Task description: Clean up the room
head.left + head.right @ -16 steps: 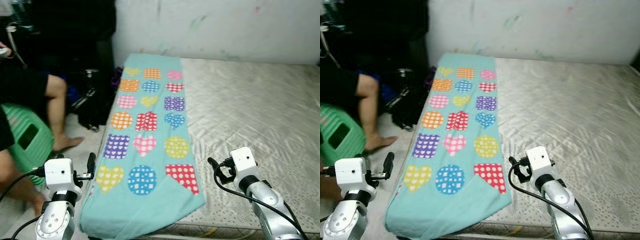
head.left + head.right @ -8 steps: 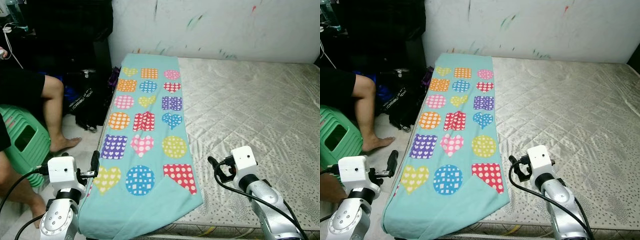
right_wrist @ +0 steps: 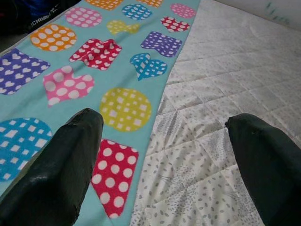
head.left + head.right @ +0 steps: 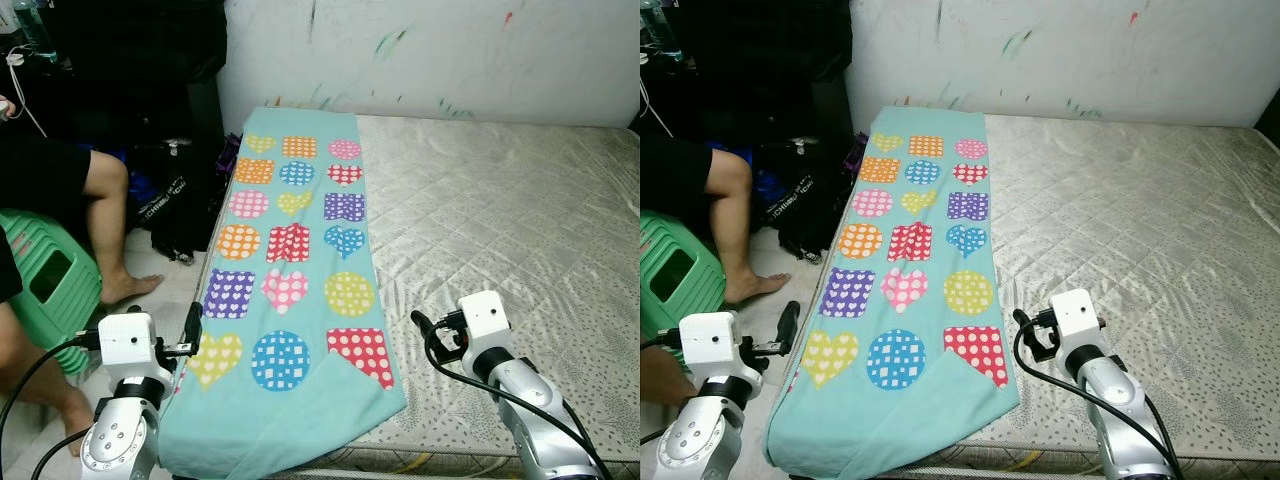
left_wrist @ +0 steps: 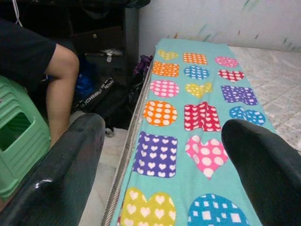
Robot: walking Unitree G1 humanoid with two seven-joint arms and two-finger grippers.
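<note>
Lying lengthwise along the mattress's (image 4: 520,210) left edge, the blanket (image 4: 295,290) is stretching toward twelve o'clock between the unclenched, empty left gripper (image 5: 164,174) and right gripper (image 3: 164,165), both nearly equidistant.

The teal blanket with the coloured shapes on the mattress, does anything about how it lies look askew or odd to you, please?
Yes: the teal patterned blanket lies along the quilted mattress's left edge, its near end spilling over the corner. A small fold puckers the red patch at its middle.

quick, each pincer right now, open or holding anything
Left pincer: open, holding nothing, above the blanket edge.
Right pincer: open, holding nothing.
</note>
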